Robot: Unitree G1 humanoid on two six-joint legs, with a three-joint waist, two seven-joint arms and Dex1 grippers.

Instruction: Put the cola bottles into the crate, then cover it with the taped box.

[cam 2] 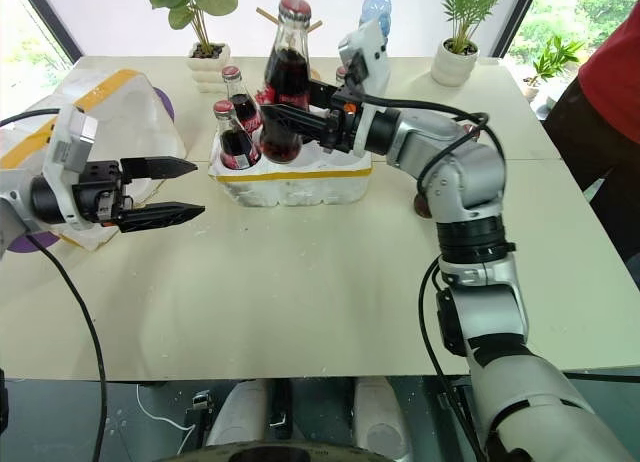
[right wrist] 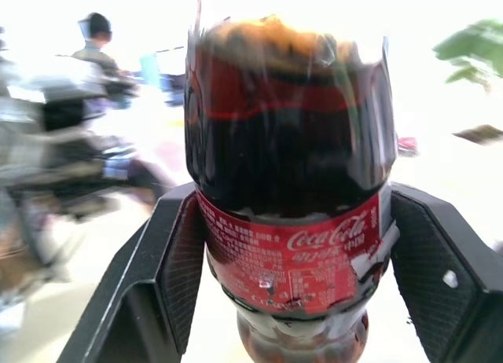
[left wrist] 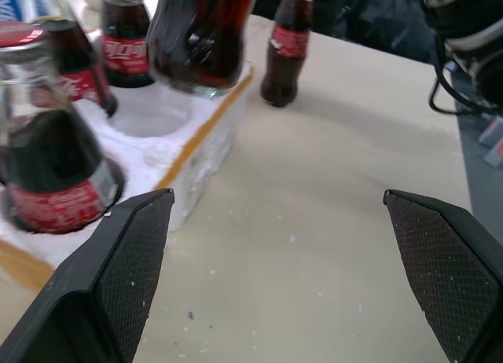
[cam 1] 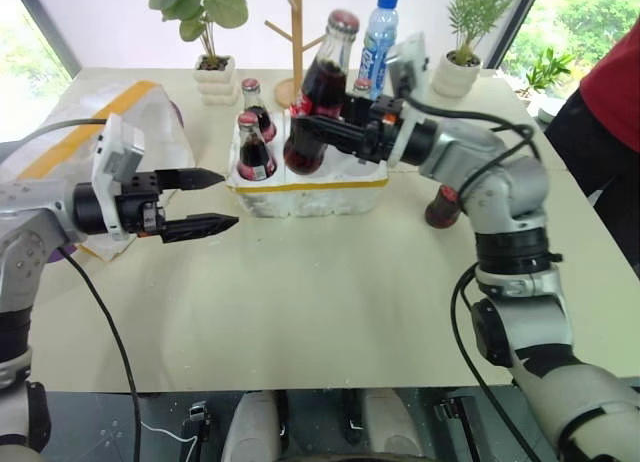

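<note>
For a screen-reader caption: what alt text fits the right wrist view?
A small glass cola bottle with a red label stands clamped between the two black fingers of the right end effector. Behind it the background is bright and blurred, with some green leaves at one edge.

place: bright office or lab | cues: pale table [cam 1: 330, 302], potted plants [cam 1: 205, 22], big windows [cam 1: 585, 17]

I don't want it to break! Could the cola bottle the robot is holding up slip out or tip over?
The cola bottle looks like smooth glass, so it is probably slippery, though the right gripper clamps its label from both sides. It seems full, so likely heavy for its size. Tall and narrow, it might tip if set down crooked on the crate.
</note>
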